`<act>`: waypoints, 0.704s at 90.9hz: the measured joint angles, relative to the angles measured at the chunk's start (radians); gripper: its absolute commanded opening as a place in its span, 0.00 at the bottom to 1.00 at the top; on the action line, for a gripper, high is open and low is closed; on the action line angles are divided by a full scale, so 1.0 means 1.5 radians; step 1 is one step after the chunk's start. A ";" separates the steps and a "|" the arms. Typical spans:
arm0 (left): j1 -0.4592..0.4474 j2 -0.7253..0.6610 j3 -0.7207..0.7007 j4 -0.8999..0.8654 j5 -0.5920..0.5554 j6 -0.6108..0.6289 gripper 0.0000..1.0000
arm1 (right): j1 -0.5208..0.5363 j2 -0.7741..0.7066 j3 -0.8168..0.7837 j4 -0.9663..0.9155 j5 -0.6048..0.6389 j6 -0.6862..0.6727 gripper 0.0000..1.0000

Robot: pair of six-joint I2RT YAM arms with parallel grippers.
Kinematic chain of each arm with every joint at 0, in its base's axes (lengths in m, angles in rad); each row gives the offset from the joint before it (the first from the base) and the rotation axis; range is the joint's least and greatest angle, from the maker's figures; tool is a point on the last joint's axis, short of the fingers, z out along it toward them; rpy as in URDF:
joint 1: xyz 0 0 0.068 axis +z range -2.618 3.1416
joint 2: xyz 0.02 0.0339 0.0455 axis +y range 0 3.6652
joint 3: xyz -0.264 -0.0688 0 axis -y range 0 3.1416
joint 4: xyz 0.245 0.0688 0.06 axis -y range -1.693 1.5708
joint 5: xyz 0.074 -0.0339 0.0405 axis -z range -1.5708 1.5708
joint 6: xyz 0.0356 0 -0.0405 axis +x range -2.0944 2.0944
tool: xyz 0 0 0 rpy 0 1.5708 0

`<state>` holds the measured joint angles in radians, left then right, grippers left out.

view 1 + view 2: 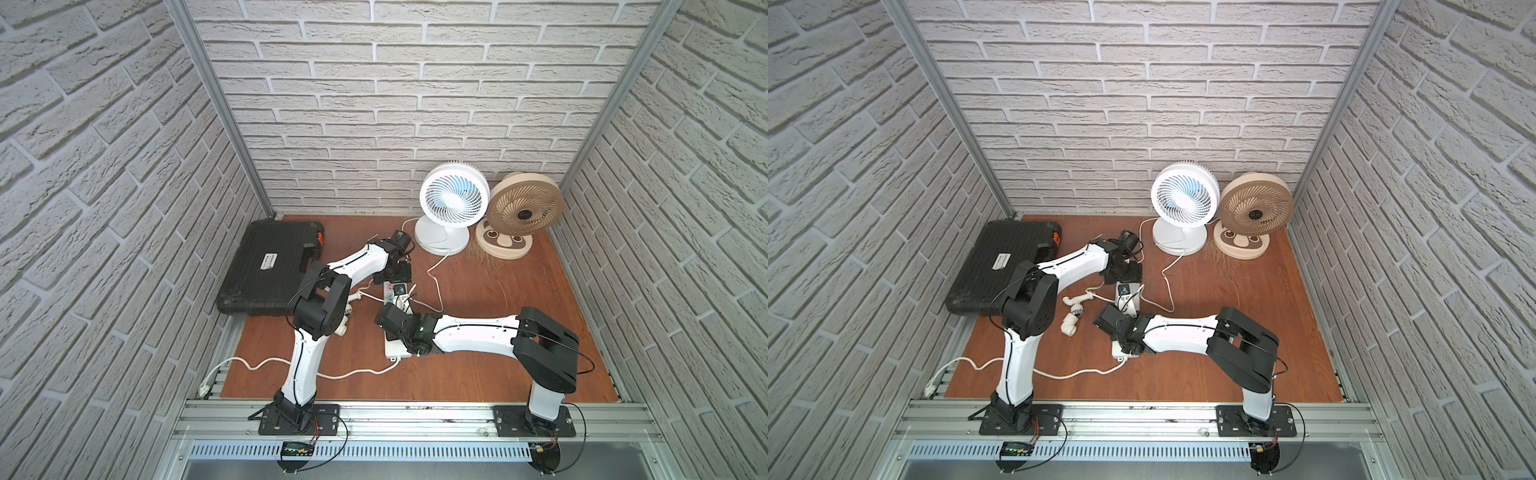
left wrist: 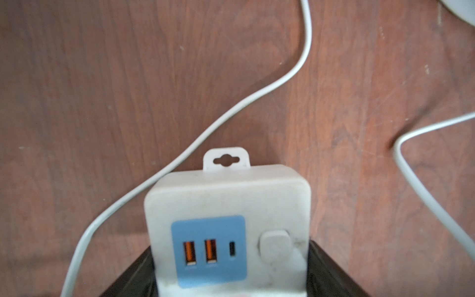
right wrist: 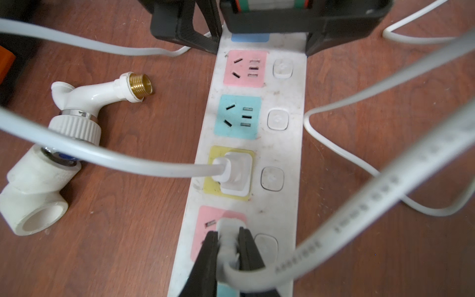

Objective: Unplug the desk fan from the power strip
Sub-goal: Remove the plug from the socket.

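Observation:
The power strip (image 1: 394,291) (image 1: 1128,294) (image 3: 281,144) lies lengthwise mid-table, white with pastel socket panels. My left gripper (image 1: 397,275) (image 2: 231,277) (image 3: 262,38) is shut on its far USB end (image 2: 226,200), one black finger on each long side. My right gripper (image 1: 401,328) (image 3: 228,239) is shut on a white plug (image 3: 226,225) seated in a pink socket. A second white plug (image 3: 235,174) sits in the yellow socket. The white desk fan (image 1: 451,203) (image 1: 1183,199) stands at the back, its thin white cord (image 1: 436,286) trailing toward the strip.
A beige fan (image 1: 525,212) stands beside the white one. A black tool case (image 1: 270,266) lies at the left. A white pipe tap with a brass thread (image 3: 77,102) (image 1: 1075,309) lies just left of the strip. The strip's thick cord (image 1: 332,374) snakes to the front left.

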<state>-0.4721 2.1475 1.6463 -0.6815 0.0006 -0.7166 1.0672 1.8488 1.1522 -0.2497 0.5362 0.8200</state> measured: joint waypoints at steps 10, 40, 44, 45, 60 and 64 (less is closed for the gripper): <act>0.000 0.000 -0.001 0.001 0.000 0.001 0.00 | 0.007 0.014 0.020 -0.023 0.018 -0.008 0.03; 0.002 -0.005 -0.009 0.009 0.003 0.002 0.00 | 0.013 0.022 0.030 -0.033 0.033 -0.015 0.03; 0.002 -0.005 -0.009 0.009 0.004 0.002 0.00 | 0.013 0.022 0.029 -0.032 0.033 -0.015 0.03; 0.002 -0.005 -0.009 0.009 0.004 0.002 0.00 | 0.013 0.022 0.029 -0.031 0.034 -0.015 0.03; 0.002 -0.006 -0.010 0.010 0.004 0.002 0.00 | 0.014 0.017 0.015 -0.012 0.038 -0.014 0.03; 0.002 -0.006 -0.011 0.011 0.004 0.002 0.00 | 0.014 0.014 0.009 -0.004 0.038 -0.012 0.03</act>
<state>-0.4694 2.1380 1.6291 -0.6643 0.0071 -0.7139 1.0885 1.8706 1.1652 -0.2562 0.5926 0.8013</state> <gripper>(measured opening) 0.832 0.163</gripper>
